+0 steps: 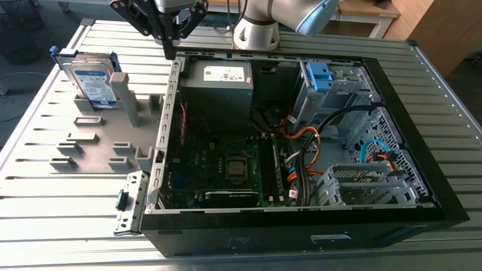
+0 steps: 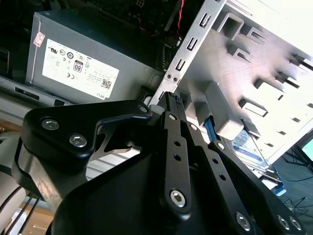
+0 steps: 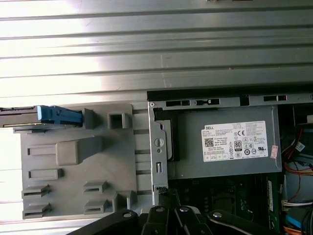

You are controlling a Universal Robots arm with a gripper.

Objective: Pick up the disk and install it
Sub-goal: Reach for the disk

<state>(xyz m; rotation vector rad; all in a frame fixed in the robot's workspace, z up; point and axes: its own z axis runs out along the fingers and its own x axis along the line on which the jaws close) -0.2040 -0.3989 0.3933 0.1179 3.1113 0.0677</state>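
A black two-fingered gripper (image 1: 171,38) is held above the rear corner of the open black computer case (image 1: 301,232). It is over the case wall nearest the grey metal power supply box with a white sticker (image 1: 218,90). In the second wrist view the gripper (image 2: 171,99) is seen with its fingertips brought together, and nothing is clasped between them.

The disk (image 1: 92,79), a flat silver hard drive with a white-and-blue label and a bright blue plastic frame, has not been picked up. It is stood on edge and slightly tilted in a slot of the grey plastic fixture plate (image 1: 90,144), which is laid just beside the case on the exterior view's left. The disk is thus found outside the case, across that same wall from the gripper and lower than it. No contact is made.

In the first wrist view the disk (image 3: 54,115) is seen edge-on as a thin strip. That upper edge is run at right angles to the case's side wall, pointing away from it. The drive's long axis is judged to be roughly upright, though this cannot be settled with certainty. In the second wrist view the disk's label (image 2: 248,145) is glimpsed beyond the fingers.
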